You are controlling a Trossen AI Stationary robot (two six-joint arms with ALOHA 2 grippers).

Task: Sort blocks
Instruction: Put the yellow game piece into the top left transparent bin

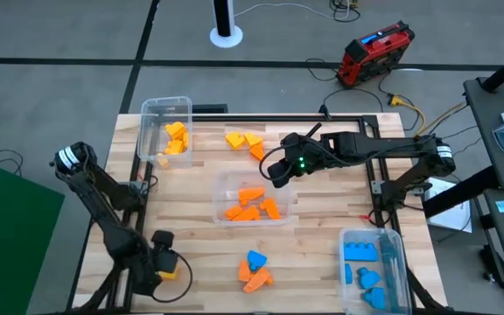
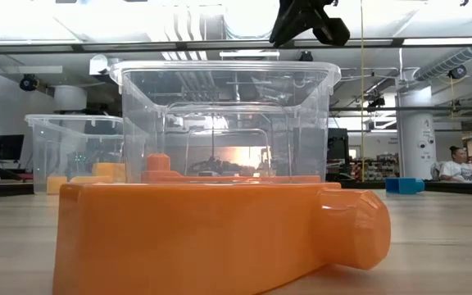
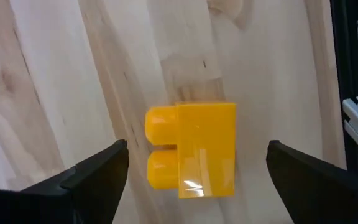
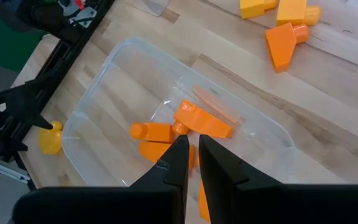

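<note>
- At the lower left of the high view the left gripper (image 1: pixel 166 265) hangs low over a lone yellow block (image 3: pixel 194 149). Its fingers (image 3: pixel 92 171) stand well apart on either side, not touching it, which reads as lining up a grasp.
- At upper left a clear bin (image 1: pixel 143 140) holds yellow blocks (image 1: pixel 176 138); judging by colour, the lone one belongs there.
- Just right of that bin, loose yellow and orange blocks (image 1: pixel 245 142) lie on the wooden table (image 1: pixel 322 227), not yet sorted.
- In the centre the middle bin (image 1: pixel 220 185) holds orange blocks (image 1: pixel 252 205). The right gripper (image 4: pixel 191 152) hovers over its upper right corner, fingers nearly together and holding nothing, probably just after a drop.
- At lower centre a blue block (image 1: pixel 255 259) sits touching orange pieces (image 1: pixel 255 278), still loose.
- At lower right a third bin (image 1: pixel 346 241) gathers the blue blocks (image 1: pixel 363 262), so each colour has its own bin.
</note>
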